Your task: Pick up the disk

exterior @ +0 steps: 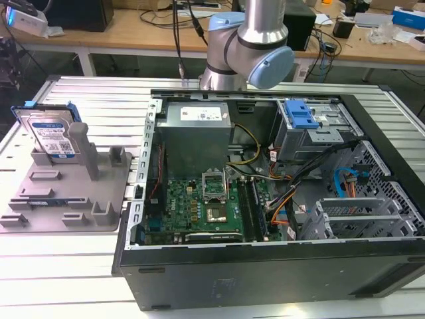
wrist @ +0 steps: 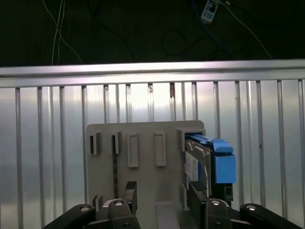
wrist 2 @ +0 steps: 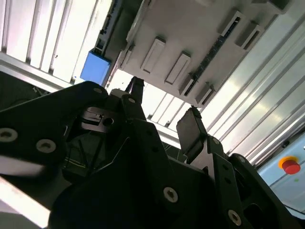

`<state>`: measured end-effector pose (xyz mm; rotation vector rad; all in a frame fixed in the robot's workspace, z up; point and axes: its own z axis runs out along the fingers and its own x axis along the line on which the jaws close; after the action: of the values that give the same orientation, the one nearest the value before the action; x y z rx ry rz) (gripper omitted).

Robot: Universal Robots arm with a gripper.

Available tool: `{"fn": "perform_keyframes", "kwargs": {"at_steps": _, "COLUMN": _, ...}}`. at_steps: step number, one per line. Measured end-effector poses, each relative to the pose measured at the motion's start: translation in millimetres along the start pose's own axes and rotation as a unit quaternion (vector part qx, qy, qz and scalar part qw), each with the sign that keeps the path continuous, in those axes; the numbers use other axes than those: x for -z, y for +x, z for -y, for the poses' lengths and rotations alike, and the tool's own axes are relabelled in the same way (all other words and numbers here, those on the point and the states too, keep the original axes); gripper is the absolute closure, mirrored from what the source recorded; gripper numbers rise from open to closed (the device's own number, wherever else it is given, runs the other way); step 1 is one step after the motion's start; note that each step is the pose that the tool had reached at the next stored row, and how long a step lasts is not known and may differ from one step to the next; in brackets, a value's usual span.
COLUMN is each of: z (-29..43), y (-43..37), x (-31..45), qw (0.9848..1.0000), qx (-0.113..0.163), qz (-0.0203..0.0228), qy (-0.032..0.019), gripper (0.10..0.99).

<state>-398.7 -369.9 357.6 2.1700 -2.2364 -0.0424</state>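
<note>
My black gripper is hanging released, jaws apart and grasping nothing, facing the grey plastic fixture tray. The flat silver rectangular disk with a blue frame is standing upright at the tray's corner.

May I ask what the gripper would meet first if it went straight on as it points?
Probably the tray, ahead between the fingers of the open gripper; one finger lines up with the disk standing on it, though depth is unclear.
</note>
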Motion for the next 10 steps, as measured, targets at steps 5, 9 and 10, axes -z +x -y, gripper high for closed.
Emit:
{"fn": "perform_keyframes", "kwargs": {"at_steps": 5, "z": -5.2, "y": -21.2, "x": -0.8, "qw": 1.0000, "qx": 0.000, "qz": 0.0000, "qy": 0.0001, "gripper": 0.529}}
{"fn": "perform_keyframes", "kwargs": {"at_steps": 9, "z": -10.2, "y": -36.6, "x": -1.9, "qw": 1.0000, "qx": 0.000, "qz": 0.0000, "qy": 0.0006, "gripper": 0.529}}
{"fn": "perform_keyframes", "kwargs": {"at_steps": 10, "z": -11.3, "y": -39.2, "x": -2.4, "qw": 1.0000, "qx": 0.000, "qz": -0.0001, "qy": 0.0007, "gripper": 0.529}}
